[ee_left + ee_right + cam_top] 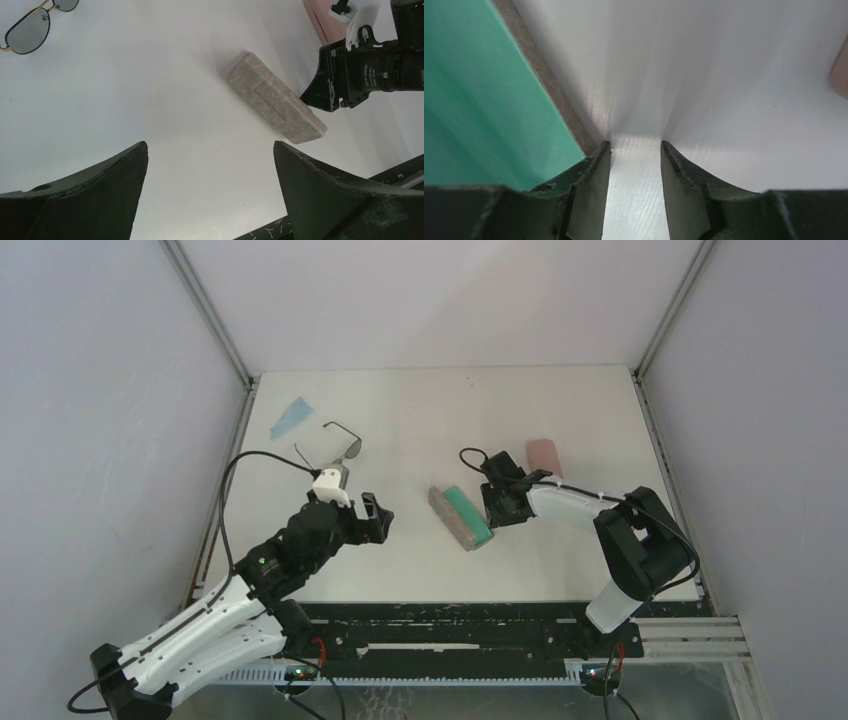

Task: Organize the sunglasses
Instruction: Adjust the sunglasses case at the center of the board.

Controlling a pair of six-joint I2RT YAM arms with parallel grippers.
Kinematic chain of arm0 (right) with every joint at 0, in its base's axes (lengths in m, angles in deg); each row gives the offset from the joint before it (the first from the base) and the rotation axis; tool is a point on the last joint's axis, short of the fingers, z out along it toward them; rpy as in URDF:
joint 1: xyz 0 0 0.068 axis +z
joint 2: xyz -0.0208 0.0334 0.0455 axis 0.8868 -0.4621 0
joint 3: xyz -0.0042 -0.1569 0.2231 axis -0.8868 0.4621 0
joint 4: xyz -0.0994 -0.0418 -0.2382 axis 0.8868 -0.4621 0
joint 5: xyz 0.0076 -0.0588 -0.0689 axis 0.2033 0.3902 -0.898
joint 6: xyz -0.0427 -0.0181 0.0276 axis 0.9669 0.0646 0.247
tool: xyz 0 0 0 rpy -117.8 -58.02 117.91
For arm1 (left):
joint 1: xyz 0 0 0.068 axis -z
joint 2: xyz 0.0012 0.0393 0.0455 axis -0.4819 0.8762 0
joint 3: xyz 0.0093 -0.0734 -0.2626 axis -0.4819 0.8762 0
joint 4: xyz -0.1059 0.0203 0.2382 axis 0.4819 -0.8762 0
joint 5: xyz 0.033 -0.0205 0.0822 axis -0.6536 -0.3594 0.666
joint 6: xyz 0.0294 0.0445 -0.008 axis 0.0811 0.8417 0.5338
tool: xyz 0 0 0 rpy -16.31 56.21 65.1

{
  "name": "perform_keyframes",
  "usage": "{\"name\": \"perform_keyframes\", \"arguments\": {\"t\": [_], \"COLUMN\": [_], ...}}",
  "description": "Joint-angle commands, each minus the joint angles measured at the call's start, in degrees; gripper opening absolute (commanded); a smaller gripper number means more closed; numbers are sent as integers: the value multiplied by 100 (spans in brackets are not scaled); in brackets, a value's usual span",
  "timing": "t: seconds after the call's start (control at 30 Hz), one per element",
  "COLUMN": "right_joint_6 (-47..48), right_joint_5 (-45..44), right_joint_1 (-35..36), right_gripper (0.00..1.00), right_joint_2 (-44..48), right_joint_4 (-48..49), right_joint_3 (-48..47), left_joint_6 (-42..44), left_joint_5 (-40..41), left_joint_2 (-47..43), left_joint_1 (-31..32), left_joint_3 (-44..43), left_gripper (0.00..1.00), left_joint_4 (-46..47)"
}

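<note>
One pair of sunglasses (343, 446) with a thin dark wire frame lies open at the back left of the table. It also shows at the top left of the left wrist view (27, 35). The second pair is not in view. My left gripper (368, 520) is open and empty above bare table, nearer than the sunglasses and to their right; its jaws stand wide apart (210, 147). My right gripper (496, 513) is down at the table beside the grey-brown case (460, 517). Its jaws (635, 144) stand narrowly apart with only table between them.
The grey-brown case shows a green upper face (479, 90) from above and its grey outside in the left wrist view (275, 102). A pink case (545, 455) lies behind the right gripper. A light blue cloth (292, 417) lies at the back left. White walls enclose the table.
</note>
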Motion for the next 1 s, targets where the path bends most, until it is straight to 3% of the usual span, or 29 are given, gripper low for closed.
{"name": "perform_keyframes", "arguments": {"t": [0.0,0.6,0.97], "right_joint_6": [-52,-703,-1213], "right_joint_5": [317,1084,1554], "right_joint_1": [157,900,1258], "right_gripper": [41,42,43], "right_joint_2": [-21,107,248], "right_joint_4": [-78,228,997], "right_joint_3": [-82,-81,-81], "left_joint_6": [152,287,274], "left_joint_5": [113,256,522], "left_joint_2": [-103,-301,-709], "left_joint_1": [9,6,5], "left_joint_3": [101,304,390], "left_gripper": [99,99,99], "left_joint_4": [290,588,556]}}
